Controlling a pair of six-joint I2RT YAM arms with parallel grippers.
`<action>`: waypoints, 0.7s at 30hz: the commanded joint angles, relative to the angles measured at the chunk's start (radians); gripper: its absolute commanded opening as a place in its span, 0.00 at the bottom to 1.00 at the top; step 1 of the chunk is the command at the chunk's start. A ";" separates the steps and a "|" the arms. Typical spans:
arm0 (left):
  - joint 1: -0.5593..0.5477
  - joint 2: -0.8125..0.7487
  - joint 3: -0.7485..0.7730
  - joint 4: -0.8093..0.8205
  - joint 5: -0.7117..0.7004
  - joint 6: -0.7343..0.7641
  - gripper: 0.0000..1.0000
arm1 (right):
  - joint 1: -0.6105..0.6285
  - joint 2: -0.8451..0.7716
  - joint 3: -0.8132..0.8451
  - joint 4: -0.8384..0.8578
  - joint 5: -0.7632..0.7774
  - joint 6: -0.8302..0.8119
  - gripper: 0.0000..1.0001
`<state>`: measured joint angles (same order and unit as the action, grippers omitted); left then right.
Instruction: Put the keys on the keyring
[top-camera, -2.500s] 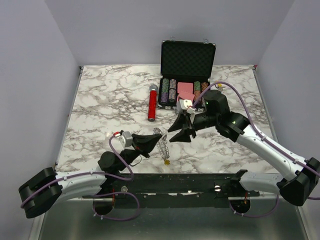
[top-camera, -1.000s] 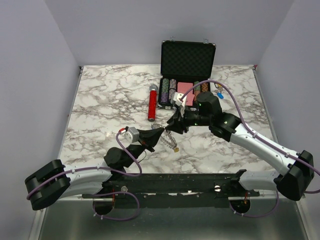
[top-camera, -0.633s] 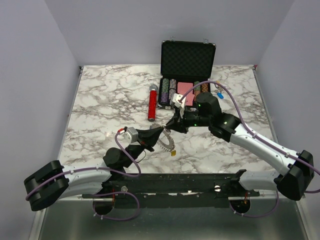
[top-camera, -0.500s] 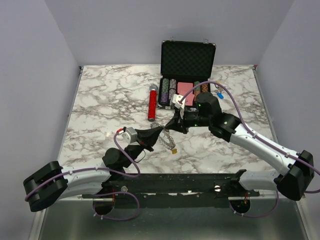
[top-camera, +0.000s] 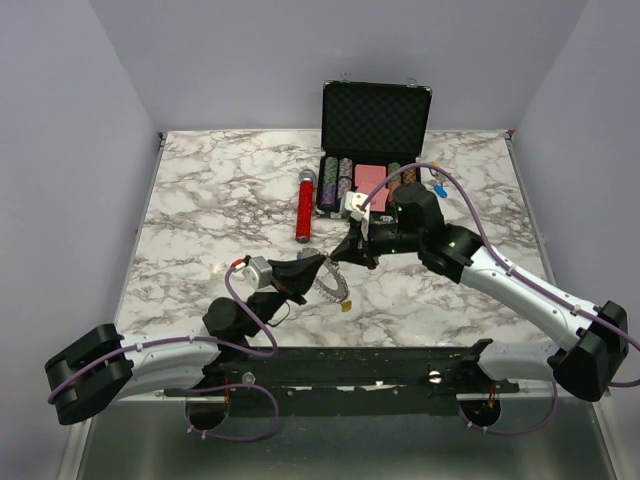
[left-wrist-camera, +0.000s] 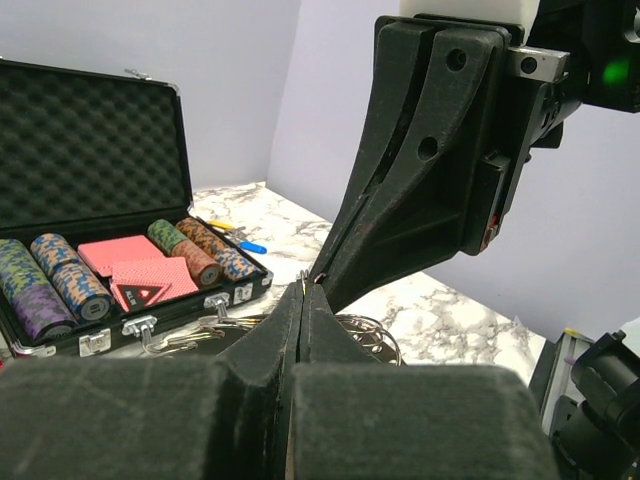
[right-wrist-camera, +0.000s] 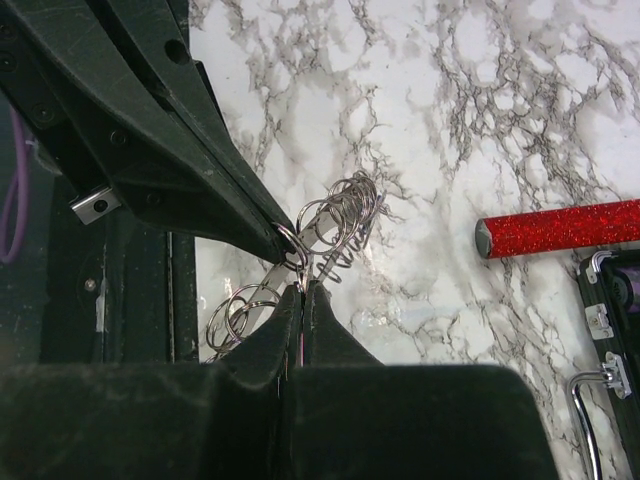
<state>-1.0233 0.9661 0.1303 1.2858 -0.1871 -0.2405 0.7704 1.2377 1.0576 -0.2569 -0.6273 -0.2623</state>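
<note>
The keyring (top-camera: 331, 284) hangs between my two grippers just above the marble, a thin wire arc with many small silver rings and a small yellow tag. My left gripper (top-camera: 321, 262) is shut on it from the near left, its tips (left-wrist-camera: 303, 286) pinching the wire. My right gripper (top-camera: 345, 252) meets it tip to tip from the far right. In the right wrist view, my right gripper (right-wrist-camera: 302, 288) is shut on the thin wire beside the small rings (right-wrist-camera: 341, 216). Loops of the keyring (left-wrist-camera: 378, 331) show behind my left fingers. No loose keys show on the table.
A red glittery cylinder (top-camera: 304, 208) lies left of the open black poker-chip case (top-camera: 375, 120), both just behind the grippers. A small blue and yellow item (top-camera: 438, 188) lies right of the case. The table's near edge runs just behind the arm bases.
My right gripper has closed at the keyring, after standing part open a second ago. The keyring swung slightly under the left gripper, and both arms stayed nearly in place.
</note>
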 joint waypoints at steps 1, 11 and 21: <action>-0.003 0.006 -0.011 0.306 0.003 -0.020 0.00 | 0.001 -0.006 -0.010 -0.010 -0.066 -0.005 0.00; -0.003 0.020 0.000 0.305 -0.006 -0.028 0.00 | 0.020 -0.027 -0.051 -0.027 -0.100 -0.092 0.01; -0.003 0.045 0.008 0.305 0.001 -0.040 0.00 | 0.035 -0.053 -0.058 -0.057 -0.069 -0.198 0.19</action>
<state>-1.0290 0.9997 0.1276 1.2934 -0.1844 -0.2687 0.7845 1.2114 1.0088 -0.2695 -0.6632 -0.4129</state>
